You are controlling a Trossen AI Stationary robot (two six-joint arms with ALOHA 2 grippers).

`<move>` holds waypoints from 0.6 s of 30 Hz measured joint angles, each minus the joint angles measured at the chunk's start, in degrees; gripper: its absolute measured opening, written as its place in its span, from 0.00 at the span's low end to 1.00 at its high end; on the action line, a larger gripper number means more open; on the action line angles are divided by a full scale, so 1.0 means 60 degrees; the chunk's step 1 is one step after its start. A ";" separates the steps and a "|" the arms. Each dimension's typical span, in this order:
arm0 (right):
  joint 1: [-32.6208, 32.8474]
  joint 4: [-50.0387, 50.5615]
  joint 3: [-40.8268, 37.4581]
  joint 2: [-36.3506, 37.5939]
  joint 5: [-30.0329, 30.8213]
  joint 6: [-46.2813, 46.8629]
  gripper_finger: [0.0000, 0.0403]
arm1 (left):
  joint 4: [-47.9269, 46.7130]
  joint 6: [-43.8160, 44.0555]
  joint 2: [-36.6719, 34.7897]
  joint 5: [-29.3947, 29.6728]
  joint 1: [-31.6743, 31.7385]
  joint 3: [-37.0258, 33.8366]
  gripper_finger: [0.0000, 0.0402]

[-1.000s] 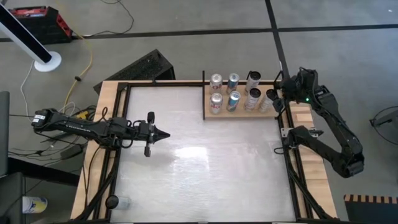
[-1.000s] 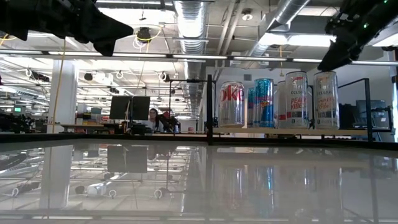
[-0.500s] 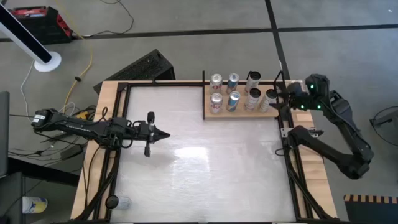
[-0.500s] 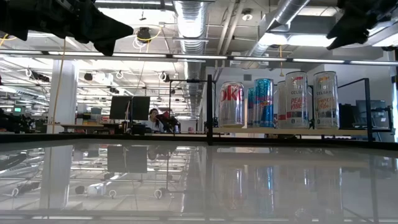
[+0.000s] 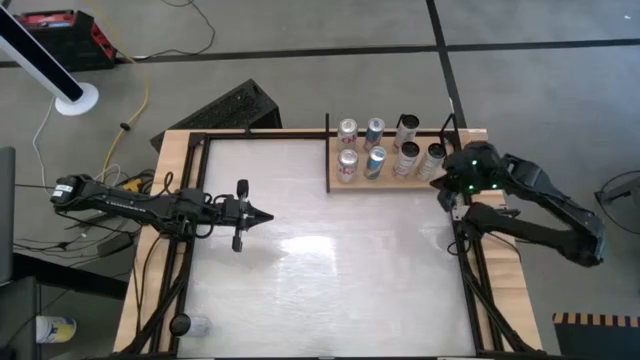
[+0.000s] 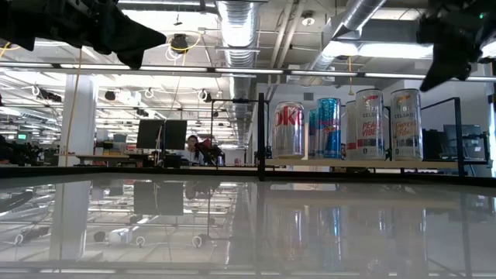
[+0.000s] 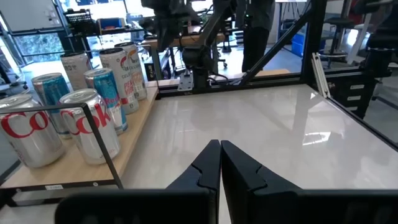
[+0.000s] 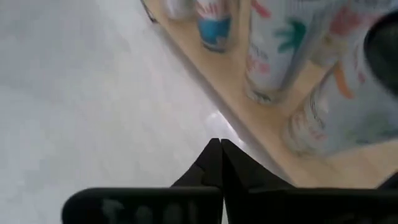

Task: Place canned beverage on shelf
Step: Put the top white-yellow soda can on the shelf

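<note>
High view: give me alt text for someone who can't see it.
Seven cans stand on the shelf at the table's far right. The right gripper, shut and empty, sits just beside the shelf's right end; the left gripper, shut, waits mid-left.

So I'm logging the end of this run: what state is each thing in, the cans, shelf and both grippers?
cans: eight, seven upright on the shelf and one at the table's near left corner, none held
shelf: flat at the table's far right, stocked in two rows
right gripper: shut, empty, just off the shelf's right end
left gripper: shut, empty, above the table's left side
</note>
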State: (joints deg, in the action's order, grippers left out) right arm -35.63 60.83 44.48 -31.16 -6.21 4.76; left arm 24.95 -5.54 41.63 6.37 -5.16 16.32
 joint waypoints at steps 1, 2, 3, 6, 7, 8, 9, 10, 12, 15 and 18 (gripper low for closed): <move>0.0222 -0.0007 -0.0130 -0.0004 0.0268 0.0177 0.04 | 0.0000 0.0000 0.0000 0.0000 0.0002 0.0000 0.00; 0.0432 0.0019 -0.0203 -0.0008 0.0533 0.0362 0.05 | 0.0001 0.0000 0.0000 0.0001 0.0002 0.0000 0.00; 0.0643 -0.0007 -0.0235 -0.0039 0.0818 0.0556 0.06 | 0.0000 0.0000 0.0000 0.0004 0.0002 0.0000 0.00; 0.1306 -0.0020 -0.0442 -0.0051 0.1902 0.1185 0.06 | 0.0000 0.0000 0.0001 0.0004 0.0002 0.0000 0.00; 0.1520 0.0044 -0.0503 -0.0058 0.2292 0.1441 0.05 | -0.0006 -0.0004 0.0001 0.0004 0.0002 0.0000 0.00; 0.1741 0.0069 -0.0540 -0.0062 0.2606 0.1650 0.04 | -0.0029 -0.0004 0.0003 0.0004 0.0002 0.0000 0.00; 0.1952 0.0082 -0.0568 -0.0058 0.2908 0.1865 0.04 | -0.0059 -0.0011 0.0001 0.0004 0.0002 0.0000 0.00; 0.2184 0.0151 -0.0578 -0.0058 0.3172 0.2068 0.04 | -0.0085 -0.0048 0.0000 0.0004 0.0000 0.0000 0.00; 0.2620 0.0216 -0.0578 -0.0055 0.3631 0.2458 0.04 | -0.0121 -0.0142 0.0000 0.0007 0.0002 0.0000 0.00; 0.3177 0.0054 -0.0578 -0.0204 0.4146 0.2968 0.04 | -0.0121 -0.0232 0.0000 0.0011 0.0002 0.0000 0.00; 0.3548 -0.0362 -0.0578 -0.0499 0.4615 0.3237 0.04 | -0.0100 -0.0289 0.0001 0.0011 0.0002 0.0000 0.00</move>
State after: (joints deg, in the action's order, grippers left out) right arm -14.35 58.66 41.01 -34.15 21.48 24.18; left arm 24.35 -7.27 41.63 6.44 -5.15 16.32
